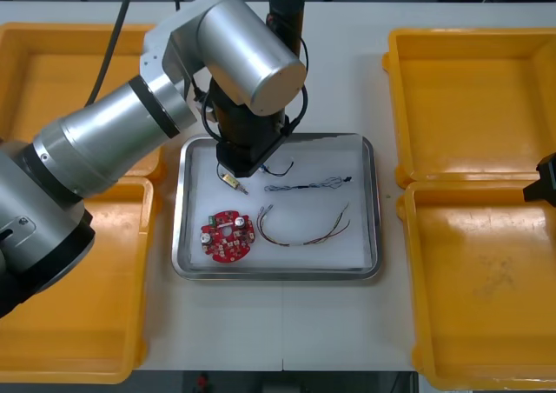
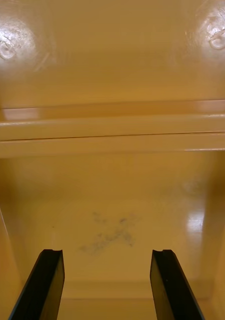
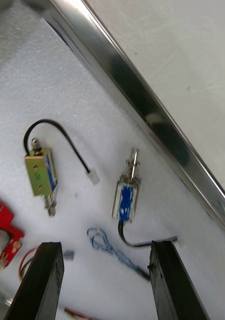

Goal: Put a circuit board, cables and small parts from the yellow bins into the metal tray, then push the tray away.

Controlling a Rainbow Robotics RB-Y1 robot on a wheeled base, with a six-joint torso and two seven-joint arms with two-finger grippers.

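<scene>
small metal parts (image 3: pixel 40 176) in metal tray (image 3: pixel 142 106), left gripper (image 3: pixel 105 245) open above, right gripper (image 2: pixel 106 253) open over bin (image 2: pixel 112 125)

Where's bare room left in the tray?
Bare: the tray's far right corner beyond the twisted cable, and its near right corner beside the red and yellow cable. Crowded: left side, with small metal parts under the left gripper and the circuit board.

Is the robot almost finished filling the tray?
Nearly. The metal tray already holds a red circuit board, cables and two small metal parts. The left gripper hovers open above them, holding nothing; the right gripper waits open over a yellow bin. Pushing the tray away remains.
</scene>
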